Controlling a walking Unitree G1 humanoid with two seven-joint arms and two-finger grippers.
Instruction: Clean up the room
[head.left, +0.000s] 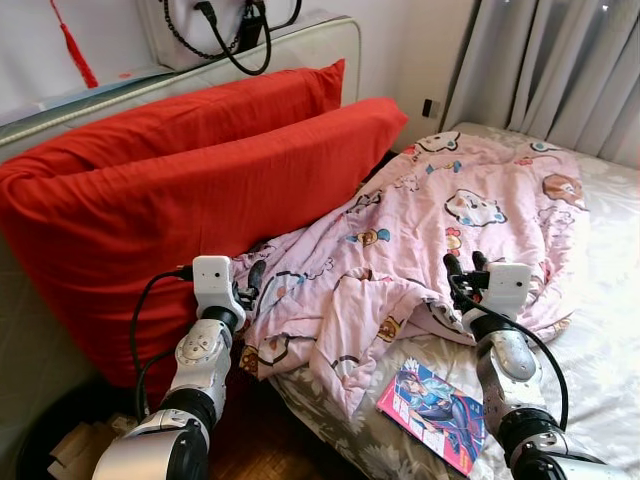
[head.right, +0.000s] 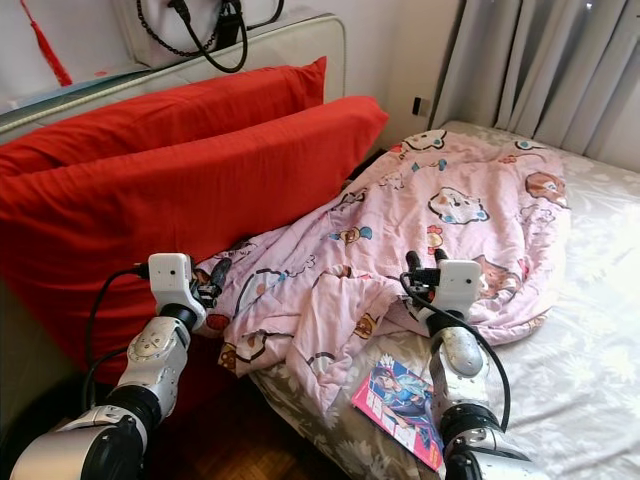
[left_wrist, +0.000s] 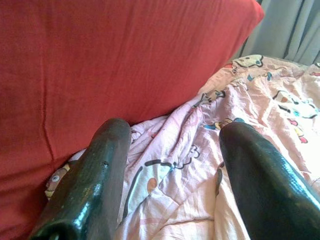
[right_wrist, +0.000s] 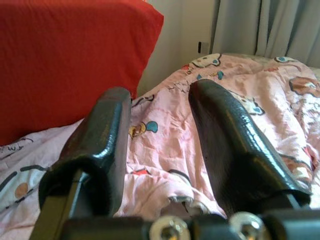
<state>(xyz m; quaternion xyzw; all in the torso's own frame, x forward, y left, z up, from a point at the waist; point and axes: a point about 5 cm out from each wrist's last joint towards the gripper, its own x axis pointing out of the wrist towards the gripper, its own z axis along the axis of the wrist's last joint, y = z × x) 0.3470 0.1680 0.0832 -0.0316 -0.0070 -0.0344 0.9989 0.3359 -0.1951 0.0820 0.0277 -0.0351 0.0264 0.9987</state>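
A crumpled pink cartoon-print blanket (head.left: 430, 230) lies across the bed (head.left: 610, 330), its near edge hanging over the side. Two big red pillows (head.left: 190, 190) lean on the left, touching the blanket. A colourful comic book (head.left: 435, 402) lies on the bed's near edge. My left gripper (head.left: 250, 283) hovers open at the blanket's left edge beside the lower pillow, nothing between its fingers (left_wrist: 90, 190). My right gripper (head.left: 465, 265) is open above the blanket's front fold, just beyond the book, with its fingers (right_wrist: 235, 145) empty.
Grey curtains (head.left: 560, 70) hang behind the bed. A pale headboard (head.left: 300, 50) with a black cable (head.left: 235, 35) stands behind the pillows. Dark wooden floor (head.left: 270, 440) shows between the bed and pillows, and a dark bin with paper (head.left: 70, 440) sits at the lower left.
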